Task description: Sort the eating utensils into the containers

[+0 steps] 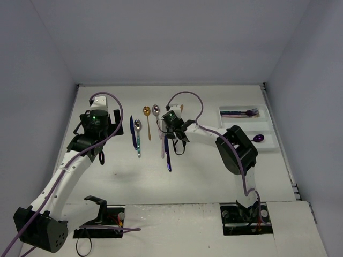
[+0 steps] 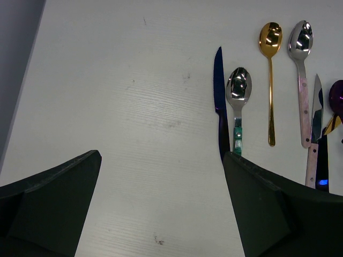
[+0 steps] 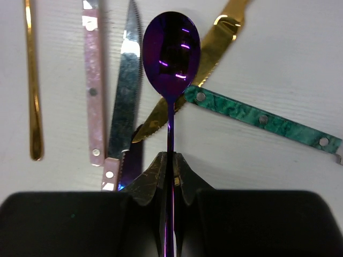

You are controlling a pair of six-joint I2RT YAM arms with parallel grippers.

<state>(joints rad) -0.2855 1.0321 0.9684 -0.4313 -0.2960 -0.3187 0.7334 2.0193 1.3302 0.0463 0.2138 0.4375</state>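
My right gripper [image 3: 171, 159] is shut on the thin handle of a purple spoon [image 3: 171, 51], whose bowl points away from me over the utensils lying on the table. In the top view that gripper [image 1: 175, 128] hovers over the middle cluster. Under it lie a gold knife [image 3: 217, 45], a green-handled utensil [image 3: 262, 119], a pink-handled knife [image 3: 126, 85] and a pink handle [image 3: 92, 75]. My left gripper [image 2: 161, 209] is open with bare table between its fingers, left of a dark blue knife [image 2: 218, 101] and a teal-handled spoon [image 2: 238, 99]. The white tray [image 1: 268, 128] sits at the right.
A gold spoon [image 2: 270, 80] and a silver spoon with a pink handle [image 2: 301, 69] lie right of the blue knife. The tray holds a purple fork [image 1: 244, 112] in its far compartment and a purple spoon [image 1: 259, 138] nearer. White walls enclose the table.
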